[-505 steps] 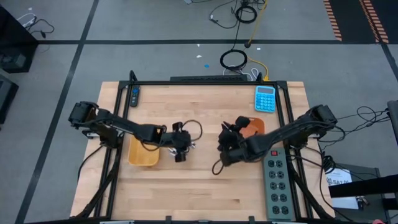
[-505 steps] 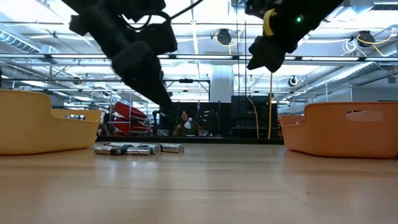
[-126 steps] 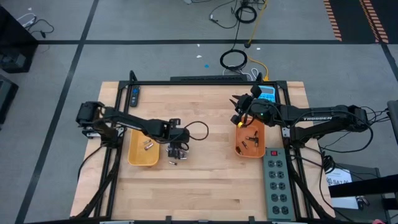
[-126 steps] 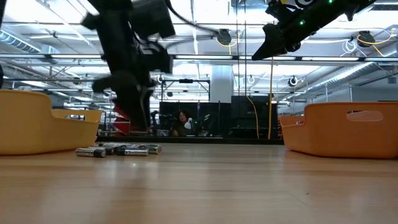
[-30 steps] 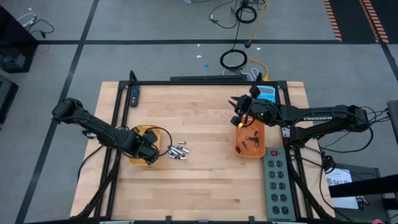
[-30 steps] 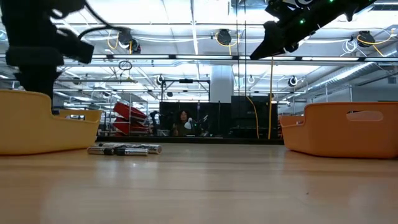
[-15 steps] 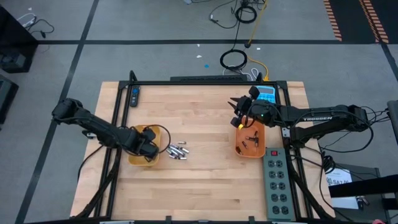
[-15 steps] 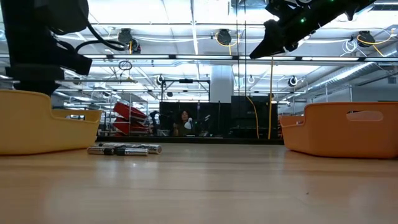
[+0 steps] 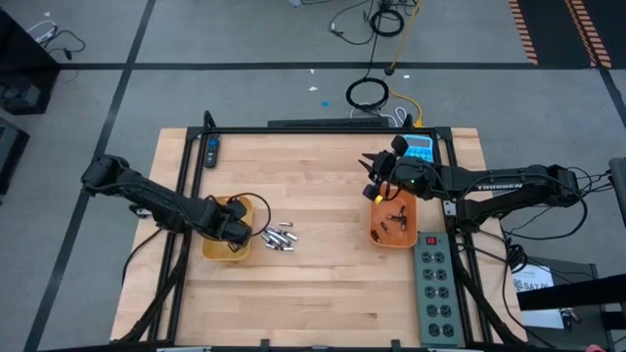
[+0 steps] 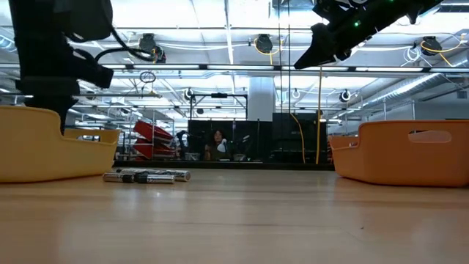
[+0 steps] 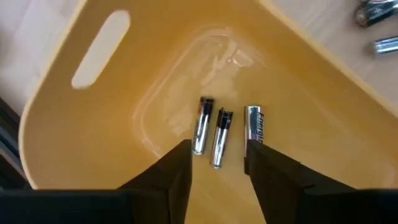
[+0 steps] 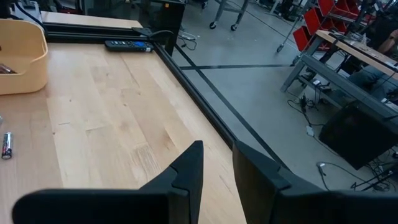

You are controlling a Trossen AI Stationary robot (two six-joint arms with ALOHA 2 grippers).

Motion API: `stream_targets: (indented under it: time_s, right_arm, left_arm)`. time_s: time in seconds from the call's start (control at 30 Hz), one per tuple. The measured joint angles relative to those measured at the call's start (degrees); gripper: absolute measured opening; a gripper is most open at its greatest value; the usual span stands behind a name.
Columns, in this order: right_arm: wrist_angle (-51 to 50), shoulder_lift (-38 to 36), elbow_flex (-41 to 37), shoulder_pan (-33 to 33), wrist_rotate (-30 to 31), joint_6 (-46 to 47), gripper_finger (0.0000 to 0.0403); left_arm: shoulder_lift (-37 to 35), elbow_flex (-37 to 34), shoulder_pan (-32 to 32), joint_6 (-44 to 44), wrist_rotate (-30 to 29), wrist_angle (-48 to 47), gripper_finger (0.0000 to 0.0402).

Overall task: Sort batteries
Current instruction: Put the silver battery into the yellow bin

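Note:
My left gripper [image 9: 233, 227] hovers open over the yellow tray [image 9: 210, 244]. In the left wrist view its open fingers [image 11: 217, 169] point down at three batteries [image 11: 221, 132] that lie side by side on the tray floor [image 11: 155, 118]. A small pile of silvery batteries [image 9: 278, 237] lies on the table just right of that tray, also seen level in the low view [image 10: 146, 176]. My right gripper [image 9: 375, 178] waits open above the far end of the orange tray [image 9: 376, 231], which holds several dark batteries [image 9: 395, 217].
A blue calculator [image 9: 418, 154] and a power strip [image 9: 435, 286] sit by the table's right edge, and a remote [image 9: 212, 149] lies at the far left. One battery [image 12: 6, 144] shows on the wood in the right wrist view. Bare wood lies between the two trays.
My left gripper has moved well toward the table's left over the yellow tray, away from the battery pile. The batteries on the table and my right arm have moved.

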Motion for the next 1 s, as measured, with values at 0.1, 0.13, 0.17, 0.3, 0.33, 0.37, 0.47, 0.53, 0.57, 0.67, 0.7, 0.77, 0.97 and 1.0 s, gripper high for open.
stream_targets:
  time_s: [0.1, 0.13, 0.17, 0.3, 0.33, 0.37, 0.47, 0.53, 0.57, 0.67, 0.7, 0.77, 0.97, 1.0]
  right_arm:
    - [-0.09, 0.00, 0.00, 0.00, 0.02, -0.24, 0.0080]
    - [-0.09, 0.00, 0.00, 0.00, 0.06, -0.38, 0.0080]
    - [-0.09, 0.00, 0.00, 0.00, 0.15, -0.42, 0.0080]
    - [-0.06, 0.00, 0.00, -0.07, 0.17, -0.83, 0.0080]
    - [0.07, 0.00, 0.00, -0.09, 0.20, -1.02, 0.0080]
    - [0.39, 0.00, 0.00, -0.07, 0.17, -1.18, 0.0080]
    - [1.29, 0.00, 0.00, -0.07, 0.04, -1.49, 0.0080]
    - [1.68, 0.00, 0.00, -0.07, -0.11, -1.49, 0.0080]
    - [1.72, 0.00, 0.00, -0.07, -0.12, -1.49, 0.0080]
    - [2.18, 0.01, 0.00, -0.07, -0.25, -0.84, 0.0080]
    - [2.76, 0.19, 0.00, -0.07, -0.26, -0.35, 0.0080]
    - [4.60, 0.86, 0.02, -0.02, -0.27, 0.08, 0.0080]
    - [7.13, 4.63, 0.02, 0.15, -0.28, -0.66, 0.0080]
    - [7.01, 5.02, 0.02, 0.17, -0.28, -0.70, 0.0080]
  left_arm:
    - [0.00, 1.82, -0.02, 2.66, -1.91, 0.32, 0.0163]
    - [0.00, 2.48, -0.02, 3.58, -2.87, 0.55, 0.0163]
    - [0.00, 3.16, -0.02, 5.06, -3.83, 1.44, 0.0163]
    - [-0.02, 4.59, -0.02, 13.83, -7.29, 8.76, 0.0163]
    - [0.01, 4.61, -0.02, 16.73, -8.29, 10.95, 0.0163]
    - [0.28, 4.66, -0.02, 20.07, -8.93, 13.48, 0.0163]
    - [1.44, 4.71, -0.02, 28.97, -9.21, 19.17, 0.0163]
    - [3.05, 4.71, 0.02, 33.22, -6.70, 22.82, 0.0163]
    - [3.96, 4.71, 0.02, 34.93, -4.77, 24.14, 0.0163]
    - [7.11, 4.79, 0.00, 37.15, 1.60, 28.15, 0.0163]
    - [8.17, 5.03, -0.04, 37.22, 3.37, 29.19, 0.0163]
    - [10.27, 6.09, -0.04, 37.33, 5.24, 29.96, 0.0163]
    - [15.38, 9.92, -0.69, 40.14, 6.97, 30.35, 0.0163]
    - [15.91, 9.99, -0.87, 40.16, 7.51, 30.29, 0.0163]
